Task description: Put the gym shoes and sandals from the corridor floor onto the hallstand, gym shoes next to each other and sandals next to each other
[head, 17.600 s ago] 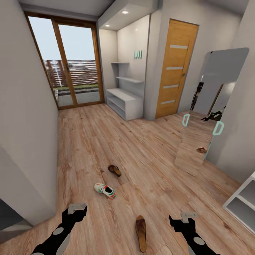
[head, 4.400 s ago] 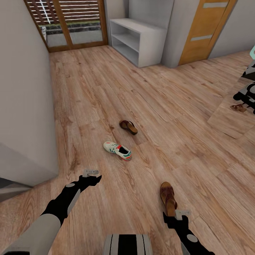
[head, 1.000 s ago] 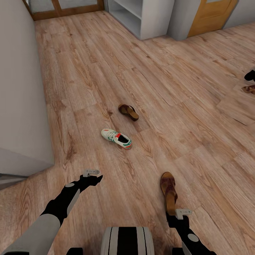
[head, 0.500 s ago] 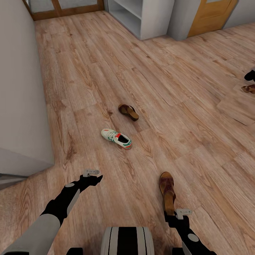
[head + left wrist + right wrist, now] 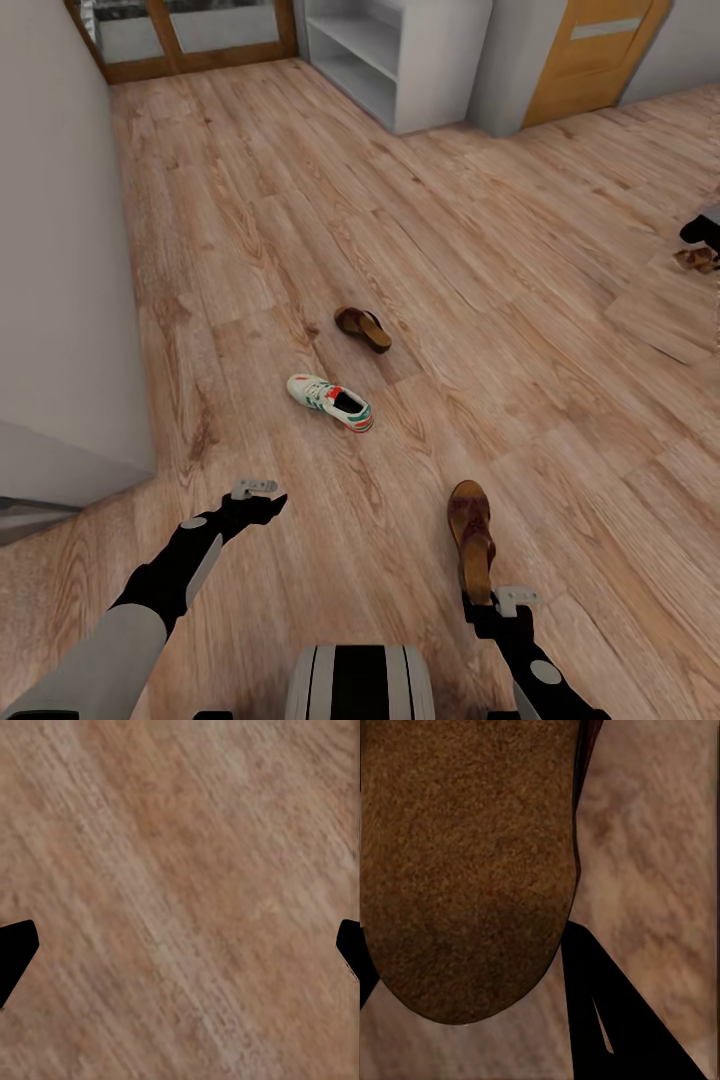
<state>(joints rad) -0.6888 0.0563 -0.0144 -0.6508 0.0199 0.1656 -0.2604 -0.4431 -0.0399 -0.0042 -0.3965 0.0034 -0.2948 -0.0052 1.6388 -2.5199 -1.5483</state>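
Nearest, at the right, the right tool (image 5: 497, 600) holds the heel end of a dark brown sandal (image 5: 470, 539) lifted off the corridor floor (image 5: 560, 400), toe pointing away. From the right wrist camera the tan, grainy footbed of that sandal (image 5: 465, 862) shows close up, with a dark finger (image 5: 607, 1012) of the tool just beside its rounded heel edge; the tool is clenched on it. At the left, the left tool (image 5: 255, 492) hangs over bare planks, and the left wrist camera shows its two dark fingertips (image 5: 16, 949) spread wide apart with nothing but wood grain between them (released, grasping nothing).

Further out, near the middle of the floor, one gym shoe (image 5: 330, 401) lies on its sole, white with green side stripes and a red-orange patch at heel and tongue; any brand mark or lettering on it is too small to read. Just beyond it, apart from it, lies the second sandal (image 5: 362, 328).

At the far end stands the hallstand (image 5: 400, 55), white-grey with two open shelves. To its right is an orange wooden door (image 5: 590, 50), to its left a wood-framed glass door (image 5: 190, 35). A grey wall (image 5: 60, 300) runs along the left side.
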